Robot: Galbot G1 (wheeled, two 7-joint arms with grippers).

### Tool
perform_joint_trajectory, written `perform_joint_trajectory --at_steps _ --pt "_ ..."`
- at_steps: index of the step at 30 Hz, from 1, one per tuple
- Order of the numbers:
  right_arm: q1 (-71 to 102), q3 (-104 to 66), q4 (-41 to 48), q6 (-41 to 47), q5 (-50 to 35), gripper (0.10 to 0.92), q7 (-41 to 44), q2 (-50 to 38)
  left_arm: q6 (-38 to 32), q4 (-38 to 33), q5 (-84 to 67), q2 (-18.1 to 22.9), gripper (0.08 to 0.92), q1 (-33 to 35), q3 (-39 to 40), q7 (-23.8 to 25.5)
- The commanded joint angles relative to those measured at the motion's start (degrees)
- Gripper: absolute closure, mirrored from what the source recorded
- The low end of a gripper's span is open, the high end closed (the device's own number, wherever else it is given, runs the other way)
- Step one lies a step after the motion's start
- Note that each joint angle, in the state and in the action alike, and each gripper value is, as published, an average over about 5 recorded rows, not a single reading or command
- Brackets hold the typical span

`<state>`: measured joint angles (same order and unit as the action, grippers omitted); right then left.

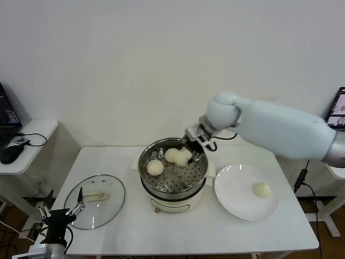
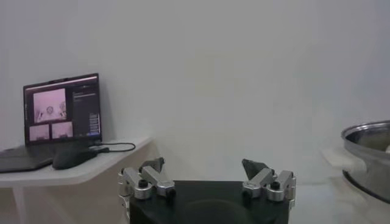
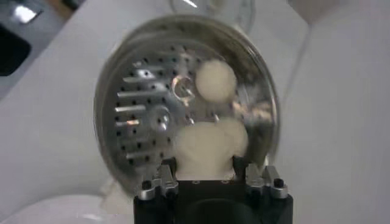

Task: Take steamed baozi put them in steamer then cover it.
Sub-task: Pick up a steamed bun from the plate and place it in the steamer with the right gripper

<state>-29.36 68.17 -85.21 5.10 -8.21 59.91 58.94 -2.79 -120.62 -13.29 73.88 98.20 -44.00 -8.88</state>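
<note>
1. Right gripper (image 1: 190, 148) is over the far side of the steamer (image 1: 200, 181), fingers pinching a bun (image 3: 204, 152) low above the tray (image 3: 140, 115).
2. In the pot: one bun (image 1: 155, 168) sits on the robot's-left part of the tray; the held bun and another (image 1: 173, 155) are pressed together at the far side. I can't tell whether the held one is resting on the tray yet.
3. One bun (image 1: 262, 189) is left on the plate (image 1: 232, 202), right of the steamer.
4. To do this step well: lower until the bun bears on the tray, spread the fingers only enough to clear it, lift straight up. Sideways drag would roll it or shove its neighbour.
5. Soft dough may stick to the fingers; lift slowly.
6. In the way: the steamer's far rim is close under the wrist; keep clear on exit.
7. Cover (image 1: 96, 200) lies flat on the table (image 1: 178, 232), left of the steamer, handle (image 1: 97, 197) up, not yet on.
8. Left gripper (image 1: 62, 211) is parked at the table's near-left corner beside the cover, fingers spread, empty.
9. Laptop (image 2: 61, 115) and mouse (image 2: 72, 158) are on a side table, close together.
</note>
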Motion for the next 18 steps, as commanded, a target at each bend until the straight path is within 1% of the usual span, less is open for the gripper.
perform_joint_trajectory --at_steps 1,8,18 --pt "1.4 5.0 0.6 -12.6 7.6 0.440 -1.3 5.8 -0.5 0.4 0.0 0.0 0.177 0.0 0.0 0.0" --pt "1.8 5.5 2.6 -15.9 12.3 0.440 -1.1 6.5 -0.7 0.7 0.0 0.1 0.177 -0.1 0.2 -0.1" --pt "1.9 6.0 2.3 -15.7 10.0 0.433 -0.5 6.3 -0.9 1.0 -0.1 0.0 0.177 -0.3 0.3 -0.1"
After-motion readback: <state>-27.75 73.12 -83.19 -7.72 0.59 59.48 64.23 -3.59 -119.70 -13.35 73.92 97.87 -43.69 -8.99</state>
